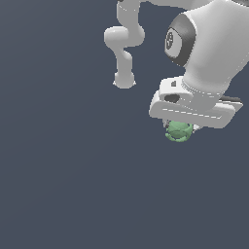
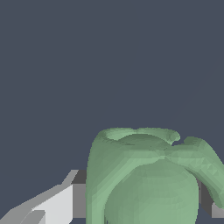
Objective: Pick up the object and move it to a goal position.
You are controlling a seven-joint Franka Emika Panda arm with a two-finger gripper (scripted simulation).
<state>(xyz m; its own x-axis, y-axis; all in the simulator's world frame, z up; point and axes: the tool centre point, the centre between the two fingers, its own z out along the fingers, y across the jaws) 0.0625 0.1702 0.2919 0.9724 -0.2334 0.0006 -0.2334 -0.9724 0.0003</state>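
My end effector [image 1: 181, 127] is closed around the pale green object [image 1: 179, 131], which hangs directly beneath my white bar at six o'clock, gripped so I can carry it toward an unseen goal.

We are seeing a pale green object [image 1: 179, 131], faintly mottled with lighter and darker green patches, showing under a white gripper [image 1: 181, 127]. The gripper bar [image 1: 194, 113] is showing white with grey shading, and the arm [image 1: 214, 44] is wearing white shells with a dark grey ring at one joint. In the wrist view the object [image 2: 148, 175] is looking soft green, one finger [image 2: 57, 203] white and grey. The ground [image 1: 73, 170] is showing a plain dark slate blue.
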